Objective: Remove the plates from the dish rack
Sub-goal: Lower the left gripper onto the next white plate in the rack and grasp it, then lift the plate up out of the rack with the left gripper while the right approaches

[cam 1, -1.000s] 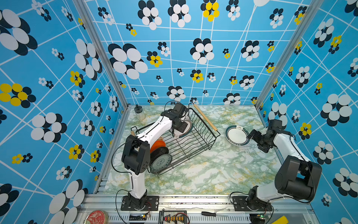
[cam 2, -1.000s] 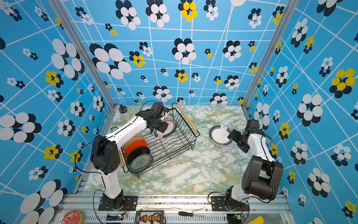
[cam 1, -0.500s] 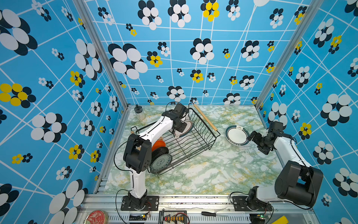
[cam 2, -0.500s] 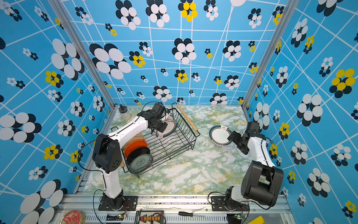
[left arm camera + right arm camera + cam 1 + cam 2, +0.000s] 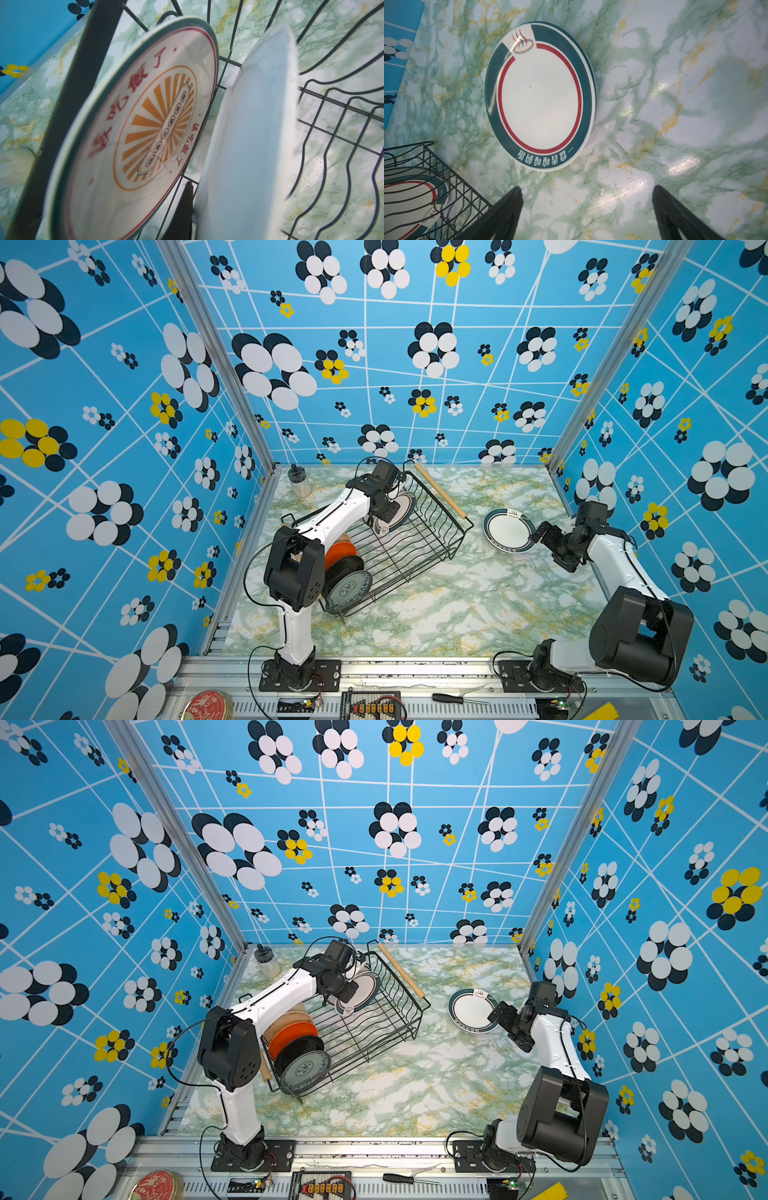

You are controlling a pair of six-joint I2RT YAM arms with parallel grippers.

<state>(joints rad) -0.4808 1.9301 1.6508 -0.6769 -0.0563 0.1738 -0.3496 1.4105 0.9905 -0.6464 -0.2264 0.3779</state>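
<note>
**Left arm works inside rack; one plate out on the table**

On the green marble-patterned table (image 5: 436,605), the large black wire dish rack (image 5: 432,543) with wooden rod handles sits left of centre, its long axis running from near left to far right. Tan, orange, black and blue-grey small plates (image 5: 303,1069) stand on edge at its near end. A white dark-rimmed plate (image 5: 509,530) lies flat, well right of the rack. The left gripper (image 5: 381,517) meets an upright white plate (image 5: 249,135) at the rack's far end and has it clamped. The right gripper (image 5: 586,189) hovers beside the flat plate, fingers wide apart.

Bare near, cluttered left
On the table (image 5: 436,614), four to seven from centre lies bare; the dish rack (image 5: 399,560) with upright plates (image 5: 349,589) blocks eight to twelve, a flat plate (image 5: 509,529) at two, a jar (image 5: 298,483) at ten.
</note>
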